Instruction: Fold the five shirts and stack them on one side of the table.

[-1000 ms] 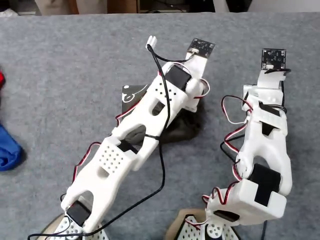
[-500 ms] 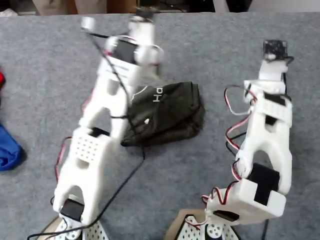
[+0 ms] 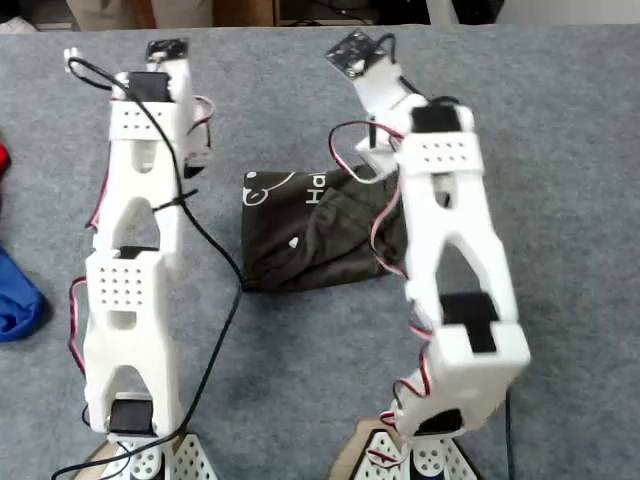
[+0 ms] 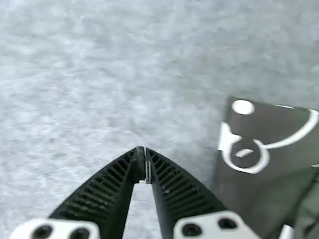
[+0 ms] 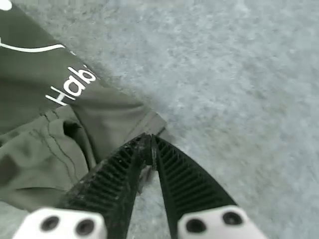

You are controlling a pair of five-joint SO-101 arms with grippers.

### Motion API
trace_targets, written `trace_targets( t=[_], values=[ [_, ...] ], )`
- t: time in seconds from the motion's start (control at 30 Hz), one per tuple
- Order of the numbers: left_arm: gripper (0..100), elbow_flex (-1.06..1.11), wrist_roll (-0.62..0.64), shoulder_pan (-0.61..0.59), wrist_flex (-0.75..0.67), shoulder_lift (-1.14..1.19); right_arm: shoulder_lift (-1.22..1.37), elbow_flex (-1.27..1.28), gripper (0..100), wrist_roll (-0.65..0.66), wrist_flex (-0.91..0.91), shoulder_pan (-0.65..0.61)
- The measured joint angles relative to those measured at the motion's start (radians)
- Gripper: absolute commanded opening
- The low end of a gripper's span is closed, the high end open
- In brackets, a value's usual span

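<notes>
One dark folded shirt (image 3: 320,235) lay on the grey tabletop (image 3: 560,150). The left hand (image 4: 141,164), closed on nothing, hung just beside its printed corner. The right hand (image 5: 149,144), closed tip to tip, hung over another corner. A blue shirt (image 3: 15,300) lay well apart.

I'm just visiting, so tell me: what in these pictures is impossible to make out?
High view: the right arm covers part of the dark shirt.
High view: the left edge cuts off the blue cloth and a red item.
Right wrist view: the right end effector is shut at the shirt's corner; its own tips hide whether it pinches fabric.
</notes>
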Motion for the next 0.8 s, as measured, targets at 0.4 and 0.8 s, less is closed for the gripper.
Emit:
trace_targets(
  t=[0.4,0.8],
  values=[
    [2,0.028,-0.011,-0.103,0.0,-0.029,0.422,-0.736,0.5,0.0,0.497,-0.034],
    [2,0.568,-0.011,0.114,-0.032,-0.611,0.529,-0.964,0.5,-0.048,0.605,-0.035]
  ],
)
